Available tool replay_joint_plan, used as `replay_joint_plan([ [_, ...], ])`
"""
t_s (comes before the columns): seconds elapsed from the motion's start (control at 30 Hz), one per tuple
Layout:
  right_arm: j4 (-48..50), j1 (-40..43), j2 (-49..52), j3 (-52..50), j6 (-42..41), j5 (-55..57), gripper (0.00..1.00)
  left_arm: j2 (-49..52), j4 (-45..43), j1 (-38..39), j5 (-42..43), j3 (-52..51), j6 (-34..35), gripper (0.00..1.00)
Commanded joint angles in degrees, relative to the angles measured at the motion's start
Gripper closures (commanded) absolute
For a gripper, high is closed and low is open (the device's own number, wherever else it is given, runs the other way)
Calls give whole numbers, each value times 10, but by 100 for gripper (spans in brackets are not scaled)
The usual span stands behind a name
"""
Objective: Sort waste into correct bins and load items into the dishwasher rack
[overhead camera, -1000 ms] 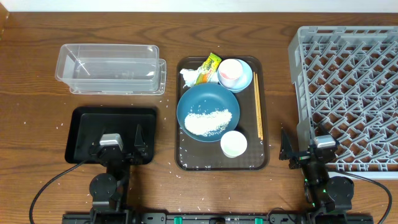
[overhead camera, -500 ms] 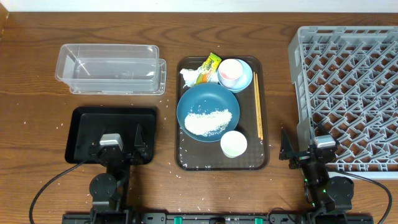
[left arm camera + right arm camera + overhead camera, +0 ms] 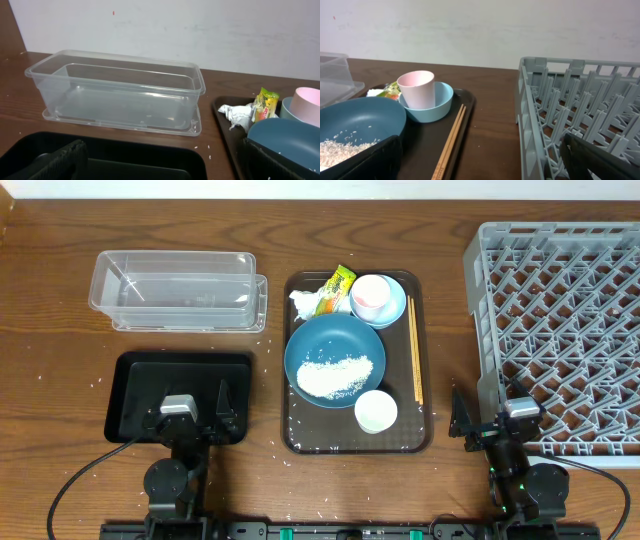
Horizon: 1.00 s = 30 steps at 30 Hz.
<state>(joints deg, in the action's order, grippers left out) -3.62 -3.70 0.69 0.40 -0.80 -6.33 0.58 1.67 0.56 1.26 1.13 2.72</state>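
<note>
Holds nothing in wide-open left tool (image 3: 190, 412) or right tool (image 3: 487, 420), at the near bench (image 3: 50, 350) edge. Finds loose white rice (image 3: 335, 373) on big dark-blue round dish (image 3: 320, 340), mid-bench on flat brown tray (image 3: 303, 430), handy for both sides.

The dishwasher rack (image 3: 560, 330) runs off the overhead view at 3 o'clock. From the left wrist, the black tray (image 3: 125, 160) is cut off at 6 o'clock, the pink cup (image 3: 307, 102) at 3 o'clock and the dark-blue dish (image 3: 280, 132) at 4 o'clock. The print on the wrapper (image 3: 265, 104) is too small to read. From the right wrist, the chopsticks (image 3: 451, 140) leave at 6 o'clock and the clear tub (image 3: 332, 75) at 9 o'clock. The tissue (image 3: 375, 92) is mostly hidden behind the dish.
</note>
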Motion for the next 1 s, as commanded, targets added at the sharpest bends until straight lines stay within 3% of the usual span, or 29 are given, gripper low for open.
replay_joint_plan([
  [0.0, -2, 11, -3, -1, 7, 5, 1, -3, 24, 0, -20, -9, -7, 2],
  [0.97, 26, 10, -3, -1, -10, -10, 1, -3, 24, 0, -19, -9, -7, 2],
])
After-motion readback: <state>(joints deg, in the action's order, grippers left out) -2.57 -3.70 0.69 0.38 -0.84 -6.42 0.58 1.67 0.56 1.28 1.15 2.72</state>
